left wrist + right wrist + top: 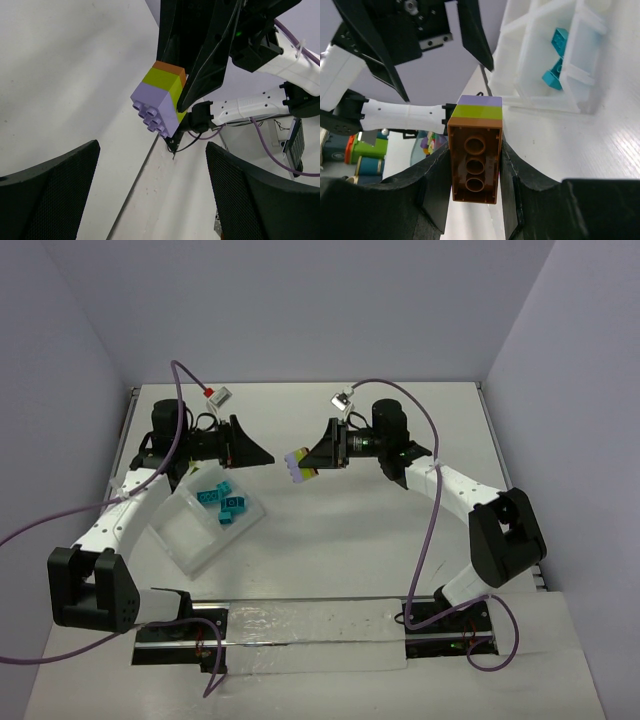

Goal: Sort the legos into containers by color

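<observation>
My right gripper (306,464) is shut on a three-brick stack of legos (297,465), held above the table's middle. In the right wrist view the stack (475,160) shows its hollow orange underside between the fingers, with lime green and purple layers beyond. The left wrist view has the stack (160,102) studs-first, purple foremost. My left gripper (262,452) stands open facing it, a short gap away, nothing between its fingers (55,190). The clear tray of containers (185,540) lies at left, with several teal legos (226,506) in one far compartment (555,55).
A clear plastic strip (310,635) covers the table's near edge between the arm bases. Purple cables (430,530) loop off both arms. Walls close in the table at the back and sides.
</observation>
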